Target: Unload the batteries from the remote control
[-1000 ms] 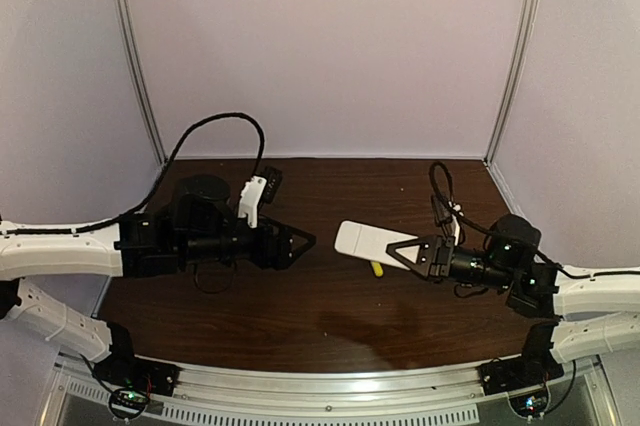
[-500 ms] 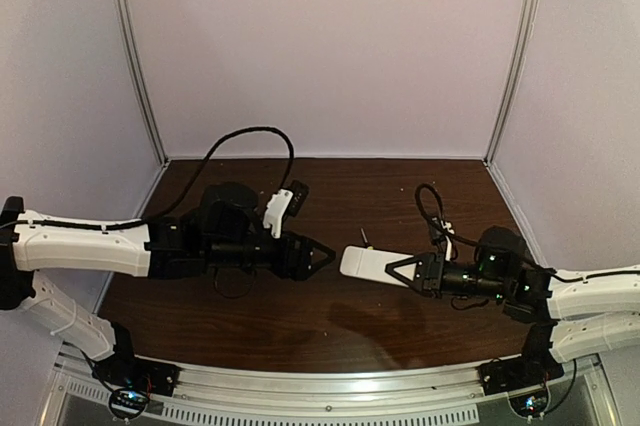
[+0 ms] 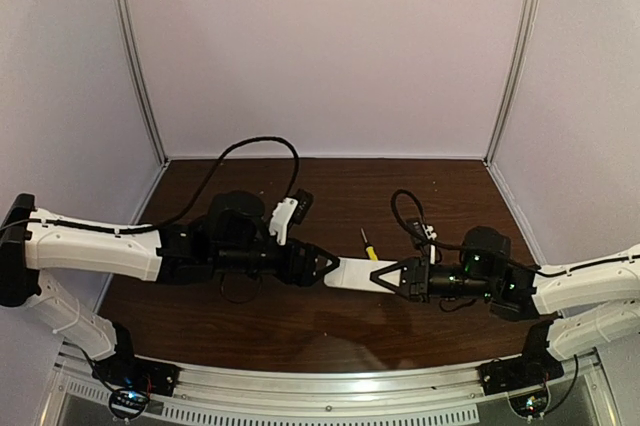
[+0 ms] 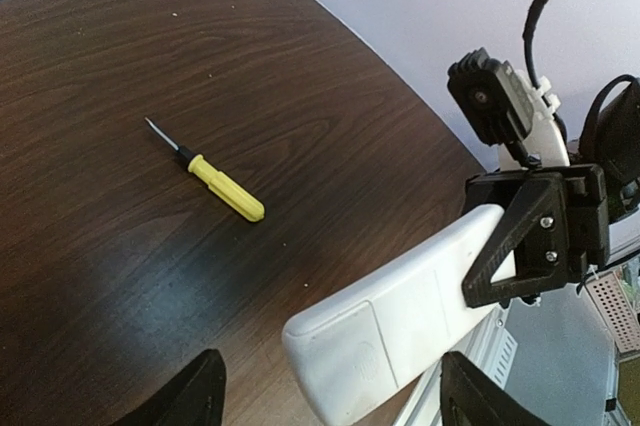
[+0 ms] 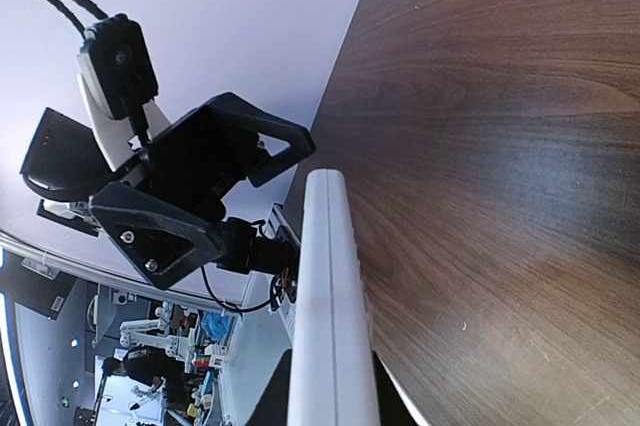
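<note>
White remote point(image 3: 352, 274) is hanging above the table point(image 3: 300, 331), one end pinched in the right gripper point(image 3: 380, 277), while the left gripper point(image 3: 330, 266) is standing spread at its free end. No batteries are showing. If the left jaws close off-centre, they are likely levering the remote loose, dropping it near the screwdriver point(image 3: 369, 245).

We see a table point(image 4: 120, 36) of dark wood grain, smooth, with a soft sheen that mirrors the light. The remote point(image 4: 400, 316) is smooth white plastic, faintly glossy. The screwdriver point(image 4: 222, 189) has a shiny yellow plastic handle and a thin metal shaft. The right gripper point(image 3: 380, 276) looks like matt black plastic, with small bright metal screws.
</note>
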`<state>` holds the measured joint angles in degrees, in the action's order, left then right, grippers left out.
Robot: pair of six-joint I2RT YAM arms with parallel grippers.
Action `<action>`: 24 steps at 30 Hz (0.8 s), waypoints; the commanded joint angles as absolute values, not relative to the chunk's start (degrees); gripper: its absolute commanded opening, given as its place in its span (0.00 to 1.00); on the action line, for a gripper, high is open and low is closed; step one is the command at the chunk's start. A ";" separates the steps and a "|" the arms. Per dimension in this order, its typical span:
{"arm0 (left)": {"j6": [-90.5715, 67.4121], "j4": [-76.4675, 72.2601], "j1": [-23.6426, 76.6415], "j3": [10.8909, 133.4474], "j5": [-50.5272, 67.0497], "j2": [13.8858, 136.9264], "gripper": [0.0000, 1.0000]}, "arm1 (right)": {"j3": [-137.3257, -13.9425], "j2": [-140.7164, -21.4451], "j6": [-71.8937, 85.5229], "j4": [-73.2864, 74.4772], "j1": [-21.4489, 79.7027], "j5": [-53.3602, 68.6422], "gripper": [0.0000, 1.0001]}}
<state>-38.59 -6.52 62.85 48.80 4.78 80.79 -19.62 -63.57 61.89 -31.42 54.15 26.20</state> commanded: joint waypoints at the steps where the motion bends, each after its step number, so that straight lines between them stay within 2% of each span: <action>1: -40.08 -9.62 63.17 47.08 4.50 80.67 0.76 | -21.91 -64.11 61.20 -35.44 54.50 28.42 0.00; 24: -41.20 -14.37 63.19 44.63 8.88 80.71 0.60 | -22.85 -65.07 60.95 -37.30 54.49 30.58 0.00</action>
